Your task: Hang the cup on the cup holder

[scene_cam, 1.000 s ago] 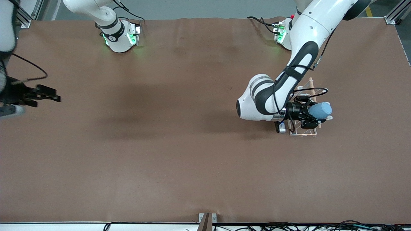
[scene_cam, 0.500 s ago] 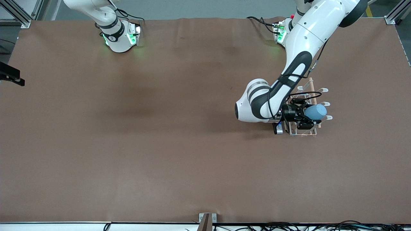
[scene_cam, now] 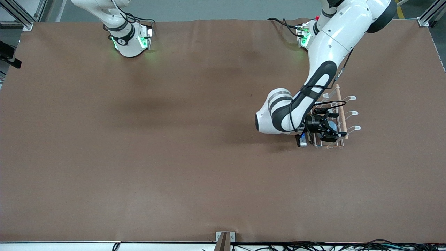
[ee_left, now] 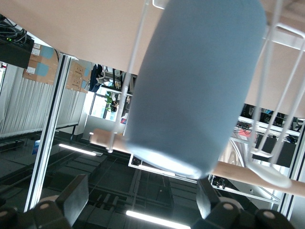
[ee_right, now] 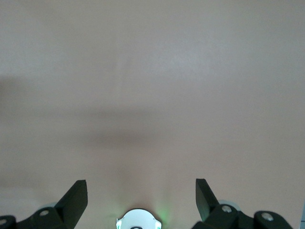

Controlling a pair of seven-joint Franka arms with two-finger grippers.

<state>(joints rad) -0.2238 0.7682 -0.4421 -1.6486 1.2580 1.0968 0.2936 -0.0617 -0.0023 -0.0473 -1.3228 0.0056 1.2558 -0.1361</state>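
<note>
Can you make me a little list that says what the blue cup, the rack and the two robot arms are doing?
cup: light blue cup hangs among the rack's white wires, between the left tool's spread fingers
cup holder: white wire rack with a wooden rod, standing toward the left arm's end of the table
left tool: left tool is at the rack, open, not gripping the cup
right tool: right tool is open, over bare brown table, holding nothing; that arm is rising
</note>
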